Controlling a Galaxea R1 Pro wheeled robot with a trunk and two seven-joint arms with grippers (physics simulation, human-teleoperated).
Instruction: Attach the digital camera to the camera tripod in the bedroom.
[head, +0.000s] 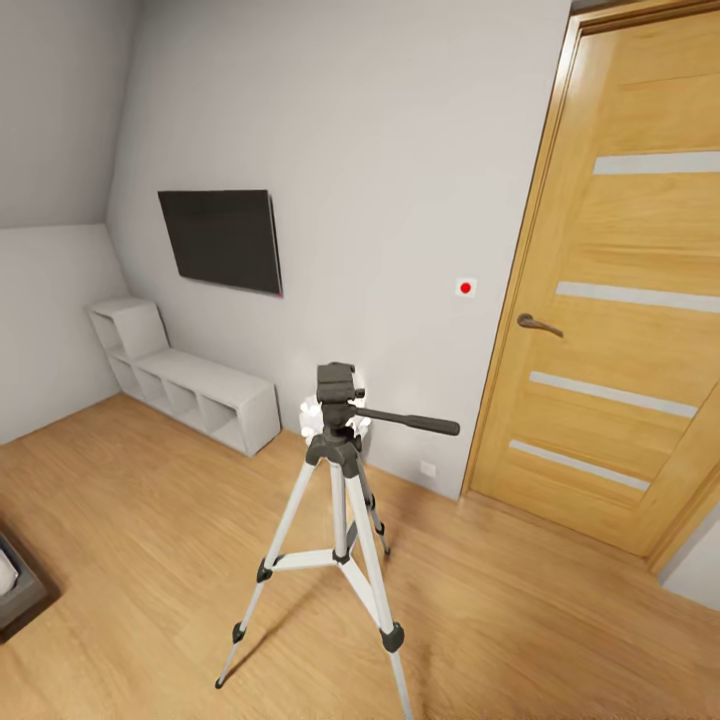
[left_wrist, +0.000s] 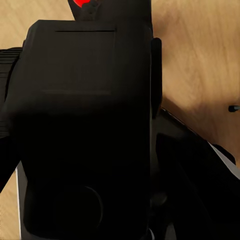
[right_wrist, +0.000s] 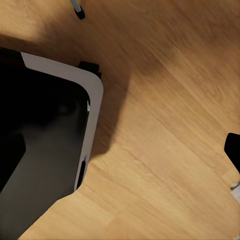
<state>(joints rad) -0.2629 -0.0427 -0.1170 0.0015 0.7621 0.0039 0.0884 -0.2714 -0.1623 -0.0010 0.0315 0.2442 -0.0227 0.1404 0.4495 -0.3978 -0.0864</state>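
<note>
Ahead, camera tripod (head: 340, 520) upright by oak door (head: 630, 300); digital camera (left_wrist: 85, 125) close against left wrist; fingers' state unclear.

Light wood floor (head: 150, 520) — supporting surface and the items standing on it.

The camera tripod (head: 340, 500) stands upright on the floor near the middle of the head view, its three silver legs spread and its black feet planted on the planks; one foot tip (right_wrist: 78, 11) also shows on the wood in the right wrist view. A low run of white cube shelves (head: 190, 385) rests on the floor against the grey wall, with a taller cube at its far end by the corner. At the floor's near-left edge sits the corner of a dark framed item (head: 18, 590) — its kind cannot be told.
</note>
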